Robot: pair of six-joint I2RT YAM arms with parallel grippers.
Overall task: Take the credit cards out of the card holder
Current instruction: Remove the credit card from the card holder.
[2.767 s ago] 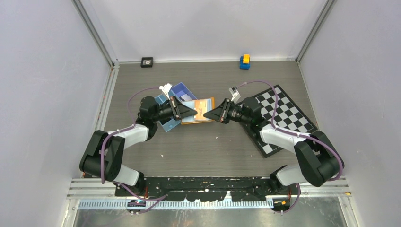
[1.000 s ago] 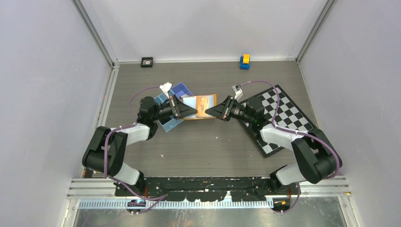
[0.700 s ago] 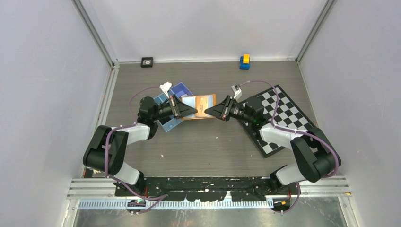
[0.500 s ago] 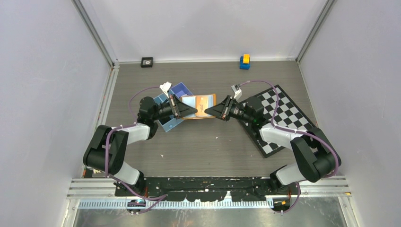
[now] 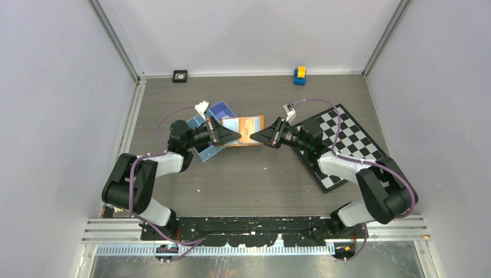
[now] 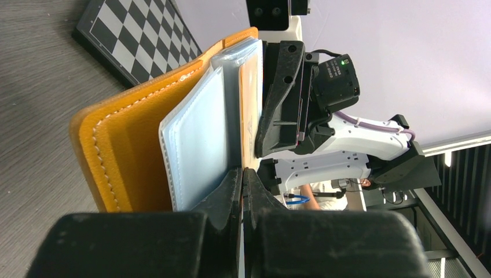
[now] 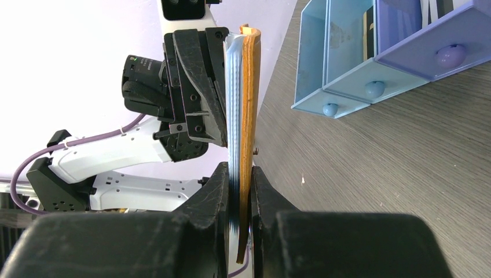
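From above, the card holder [image 5: 246, 131] is held between both hands over the counter [image 5: 243, 185]. Left wrist: the left hand [image 6: 242, 174] pinches tight at the pale credit cards [image 6: 200, 145], which are still tucked inside. Right wrist: the right hand [image 7: 239, 171] narrowly clamps the card holder, so the pulling-out seems yet to come.

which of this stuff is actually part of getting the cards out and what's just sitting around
Job: holder, cards, left pincer shut at the holder's edge, right pincer clamping the holder.
Lying about: tray, chessboard, toy, black block by the back wall.
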